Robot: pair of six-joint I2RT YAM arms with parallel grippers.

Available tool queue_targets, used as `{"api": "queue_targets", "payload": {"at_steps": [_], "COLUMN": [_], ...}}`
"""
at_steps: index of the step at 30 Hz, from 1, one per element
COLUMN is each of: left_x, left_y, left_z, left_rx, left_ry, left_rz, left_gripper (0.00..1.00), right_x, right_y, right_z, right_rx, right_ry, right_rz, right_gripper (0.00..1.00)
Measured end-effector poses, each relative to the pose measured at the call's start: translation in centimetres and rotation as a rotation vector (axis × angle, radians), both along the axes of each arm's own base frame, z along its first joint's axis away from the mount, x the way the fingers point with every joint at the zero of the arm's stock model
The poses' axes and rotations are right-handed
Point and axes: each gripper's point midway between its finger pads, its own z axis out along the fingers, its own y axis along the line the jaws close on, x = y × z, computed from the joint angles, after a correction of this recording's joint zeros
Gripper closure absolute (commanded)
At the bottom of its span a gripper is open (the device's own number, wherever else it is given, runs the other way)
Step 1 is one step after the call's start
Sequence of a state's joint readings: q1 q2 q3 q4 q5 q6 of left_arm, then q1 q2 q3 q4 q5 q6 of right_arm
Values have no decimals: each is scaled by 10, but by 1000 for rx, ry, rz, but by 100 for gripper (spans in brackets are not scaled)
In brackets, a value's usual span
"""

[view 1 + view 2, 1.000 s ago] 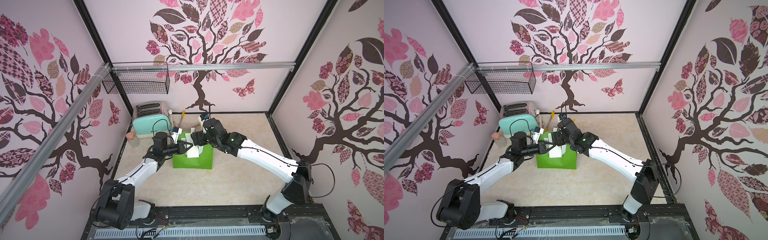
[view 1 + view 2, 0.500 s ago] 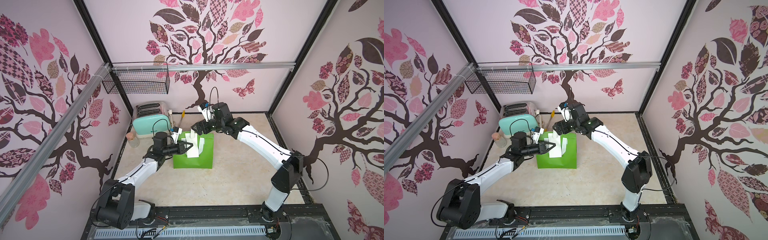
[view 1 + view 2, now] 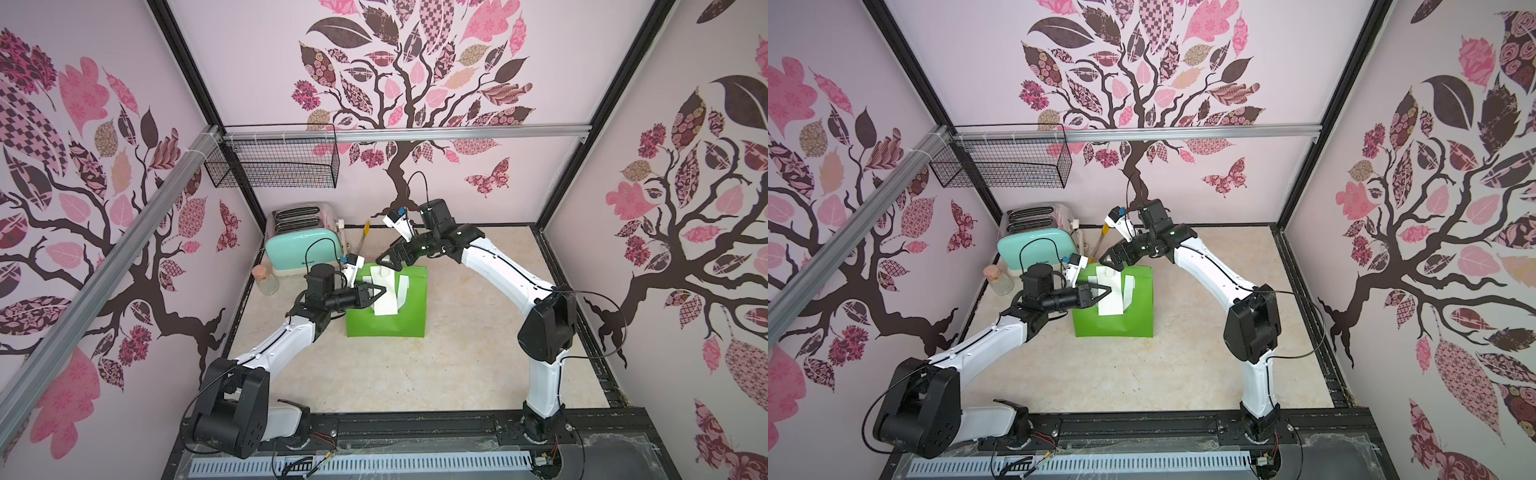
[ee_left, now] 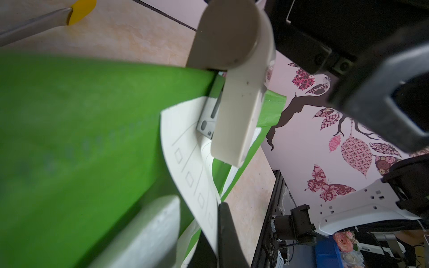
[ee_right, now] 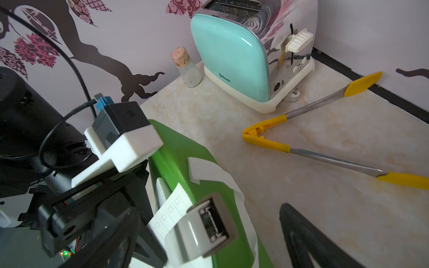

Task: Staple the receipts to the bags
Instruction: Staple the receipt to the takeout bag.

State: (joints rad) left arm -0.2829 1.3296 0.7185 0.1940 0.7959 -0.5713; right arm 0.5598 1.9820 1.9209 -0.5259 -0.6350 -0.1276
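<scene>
**Green bag** [image 3: 411,318]: one, upright on the pale table [image 3: 415,374], just left of centre in both top views. The left wrist view shows a faint row of print across its face, too blurred to read. White strap handles [image 3: 402,286] lie folded over its upper part.

**Receipt** [image 3: 384,303]: one white slip on the bag's upper left area, bowed up off the fabric. It carries ruled lines and a column of small squares; no words can be made out.

**Left gripper** [image 3: 379,289]: fingers closed together, pinching the receipt's left edge.

**Stapler** [image 4: 234,104]: off-white, at the bag's top edge, its nose over the receipt's upper end. In the top views the right arm largely hides it.

**Right gripper** [image 3: 388,261]: fingers apart, just above the stapler and clear of it. Its own wrist view shows both dark fingers.

**Toaster** [image 5: 232,58]: mint and chrome, to the upper left of the bag. The side lettering reads roughly "Belinee".

**Bottle** [image 5: 188,67]: small, clear and corked, just beside the toaster.

**Tongs** [image 5: 278,130]: steel with yellow tips, near the bag's top edge. One arm is cut off by the frame in the right wrist view.

**Wire basket** [image 3: 272,164]: black, on the wall rail at upper left.
</scene>
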Motion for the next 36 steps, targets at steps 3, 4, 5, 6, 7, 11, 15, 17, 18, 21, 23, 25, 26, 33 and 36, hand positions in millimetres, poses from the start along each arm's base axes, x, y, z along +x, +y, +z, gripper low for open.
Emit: {"api": "queue_targets", "payload": {"at_steps": [3,4,5,6,7,11,15,17,18,21,23,25,26,33,36], "left_x": [0,0,0,0,0,0,0,0,0,0,0,0,0,0,0], "left_y": [0,0,0,0,0,0,0,0,0,0,0,0,0,0,0], "left_z": [0,0,0,0,0,0,0,0,0,0,-1,-1,-1,-2,-3], "left_rx": [0,0,0,0,0,0,-1,0,0,-1,0,0,0,0,2], "left_ry": [0,0,0,0,0,0,0,2,1,1,2,4,5,5,9], "left_rz": [0,0,0,0,0,-1,-2,-2,-2,-2,-2,-2,-2,-2,-2], "left_gripper": [100,100,100,100,100,100,100,100,100,100,100,100,100,100,100], "right_x": [3,3,2,-1,-3,-12,-19,-20,-21,-21,-21,-21,-20,-23,-25], "right_y": [-4,-5,-4,-3,-1,4,7,8,8,9,10,9,9,9,10], "right_z": [-9,-13,-17,-21,-23,-25,-23,-23,-24,-28,-31,-33,-35,-37,-36], "right_rx": [2,2,2,3,4,23,43,49,51,51,49,47,46,44,46], "right_ry": [23,31,46,57,64,88,94,99,104,111,112,115,119,125,126], "right_rz": [28,37,51,66,80,130,169,179,184,193,198,200,200,212,221], "right_gripper": [3,3,3,3,3,7,10,11,12,18,23,24,27,32,44]}}
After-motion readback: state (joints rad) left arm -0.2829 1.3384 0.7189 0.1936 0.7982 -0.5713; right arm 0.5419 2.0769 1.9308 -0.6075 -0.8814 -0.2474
